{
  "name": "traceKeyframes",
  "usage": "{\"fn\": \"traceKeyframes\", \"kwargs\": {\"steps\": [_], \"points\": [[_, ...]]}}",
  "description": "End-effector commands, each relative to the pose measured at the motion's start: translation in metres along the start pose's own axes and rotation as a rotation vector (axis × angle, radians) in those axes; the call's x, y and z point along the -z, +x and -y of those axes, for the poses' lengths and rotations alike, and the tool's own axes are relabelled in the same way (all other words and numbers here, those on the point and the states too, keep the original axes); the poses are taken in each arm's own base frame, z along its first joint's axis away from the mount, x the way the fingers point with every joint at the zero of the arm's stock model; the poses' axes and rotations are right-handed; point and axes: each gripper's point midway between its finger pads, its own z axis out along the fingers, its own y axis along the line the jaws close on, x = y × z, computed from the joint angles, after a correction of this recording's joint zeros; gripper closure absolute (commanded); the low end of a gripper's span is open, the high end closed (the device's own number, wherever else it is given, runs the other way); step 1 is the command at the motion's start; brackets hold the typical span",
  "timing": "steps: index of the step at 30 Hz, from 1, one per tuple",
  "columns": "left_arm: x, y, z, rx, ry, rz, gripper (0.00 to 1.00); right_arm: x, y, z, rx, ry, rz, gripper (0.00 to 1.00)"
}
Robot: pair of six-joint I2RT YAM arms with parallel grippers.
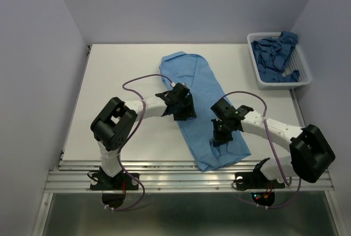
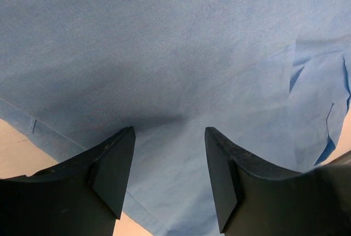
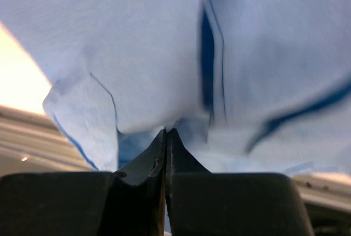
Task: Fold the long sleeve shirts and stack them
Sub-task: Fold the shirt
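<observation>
A light sky-blue long sleeve shirt (image 1: 197, 79) lies lengthwise on the white table (image 1: 120, 77), reaching from near the back edge to the front edge. My left gripper (image 1: 185, 111) hovers open over the shirt's left side, its jaws (image 2: 170, 137) wide apart above flat cloth (image 2: 164, 44) with nothing between them. My right gripper (image 1: 220, 137) is low on the shirt's near right part, its jaws shut (image 3: 166, 130) with a fold of the light cloth (image 3: 142, 55) at their tips. A darker patterned blue shirt (image 1: 277, 52) lies crumpled in the basket.
The white mesh basket (image 1: 253, 60) stands at the back right corner of the table. Metal rails (image 1: 164, 173) run along the front edge just below the shirt's hem. Lilac walls close in the left, back and right.
</observation>
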Motion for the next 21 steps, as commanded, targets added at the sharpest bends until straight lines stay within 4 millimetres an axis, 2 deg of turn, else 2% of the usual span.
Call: {"fn": "traceKeyframes", "kwargs": {"steps": [1, 2, 6, 11, 12, 13, 15, 19, 20, 21], "points": [[-0.007, 0.008, -0.028, 0.007, -0.092, -0.008, 0.34, 0.038, 0.021, 0.014, -0.074, 0.066, -0.012, 0.99], [-0.007, 0.005, -0.027, 0.008, -0.087, -0.001, 0.35, 0.048, 0.036, 0.022, -0.111, 0.082, -0.034, 0.99], [-0.008, 0.001, -0.026, 0.011, -0.084, 0.007, 0.34, 0.060, 0.066, 0.045, -0.195, 0.128, -0.059, 0.99], [-0.012, 0.001, -0.026, 0.007, -0.085, -0.001, 0.34, 0.055, 0.090, 0.059, -0.268, 0.151, -0.100, 0.99], [-0.012, 0.001, -0.026, 0.005, -0.085, -0.001, 0.34, 0.051, 0.093, 0.060, -0.296, 0.154, -0.104, 0.96], [-0.012, 0.001, -0.026, 0.009, -0.086, -0.002, 0.34, 0.051, 0.092, 0.061, -0.310, 0.158, -0.098, 0.79], [-0.011, 0.001, -0.027, 0.013, -0.090, 0.003, 0.34, 0.052, 0.091, 0.062, -0.351, 0.175, -0.085, 0.64], [-0.011, -0.005, -0.031, 0.019, -0.118, 0.022, 0.34, 0.062, 0.081, 0.062, -0.376, 0.182, -0.020, 0.24], [-0.012, -0.007, -0.033, 0.021, -0.120, 0.023, 0.34, 0.070, 0.068, 0.053, -0.351, 0.135, 0.031, 0.00], [-0.012, -0.011, -0.035, 0.026, -0.123, 0.027, 0.34, 0.081, 0.055, 0.042, -0.308, 0.090, 0.079, 0.00]]}}
